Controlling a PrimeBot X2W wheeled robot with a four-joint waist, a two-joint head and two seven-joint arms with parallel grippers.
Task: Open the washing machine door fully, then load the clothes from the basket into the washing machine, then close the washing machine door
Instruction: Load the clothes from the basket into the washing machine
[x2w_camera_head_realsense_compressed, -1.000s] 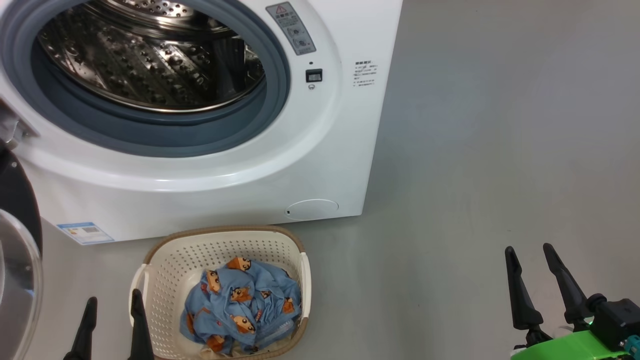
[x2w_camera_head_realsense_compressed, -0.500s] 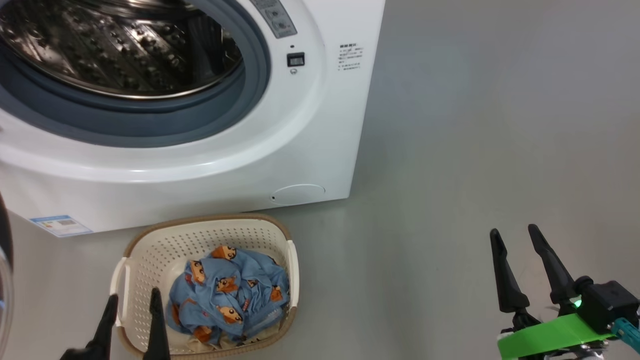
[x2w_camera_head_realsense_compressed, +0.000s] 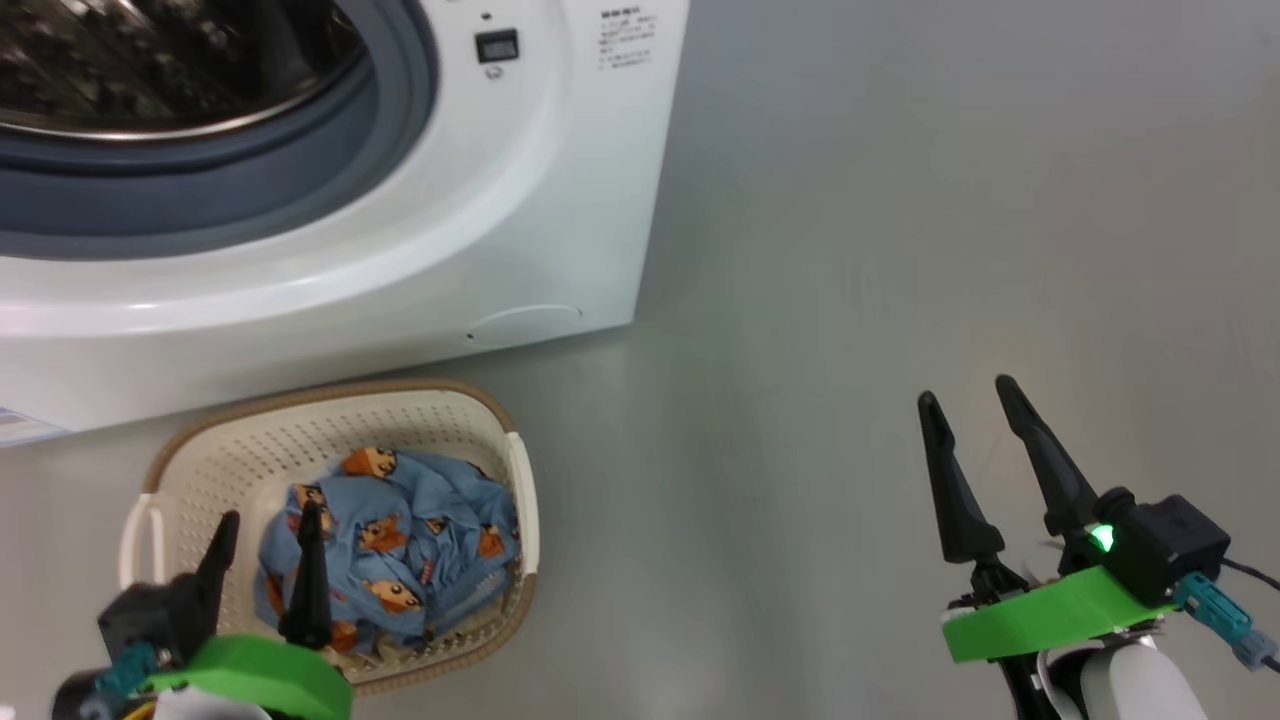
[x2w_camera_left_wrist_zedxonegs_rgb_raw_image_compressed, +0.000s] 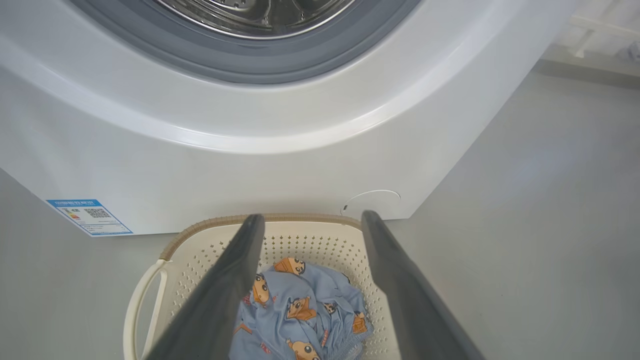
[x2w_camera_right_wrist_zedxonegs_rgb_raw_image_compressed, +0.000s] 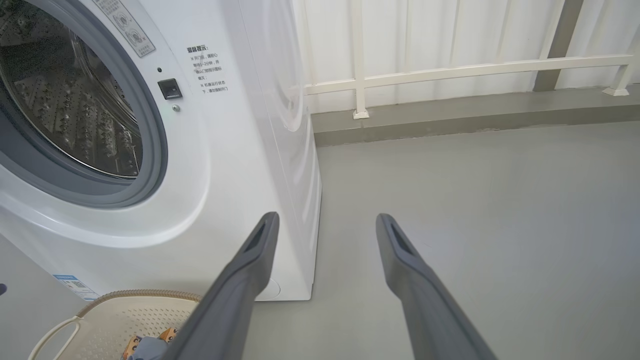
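Since a second earlier, the head camera had swung, sliding the washing machine (x2w_camera_head_realsense_compressed: 300, 300) toward the upper left of its view. The left gripper (x2w_camera_head_realsense_compressed: 270, 512) had advanced from the near left edge of the basket (x2w_camera_head_realsense_compressed: 330, 392) to a station over it. Its fingers stood spread wide, gripping nothing. The clothes (x2w_camera_head_realsense_compressed: 400, 530), blue printed garment uppermost, lay below the tips and, in the left wrist view, between the two fingers. Beyond the tips, the drum mouth (x2w_camera_head_realsense_compressed: 150, 70) stood uncovered.

I judged the step in hand to be the first pick from the basket. To do it well, I would keep the heap centred between the fingers and sink the tips into the cloth short of the perforated wall. I would then close on a thick fold so trailing fabric cleared the rim.

The left arm was pitched forward and downward. The right gripper (x2w_camera_head_realsense_compressed: 964, 390), well apart over bare floor (x2w_camera_head_realsense_compressed: 850, 300), pointed forward, its fingers likewise spread and empty.
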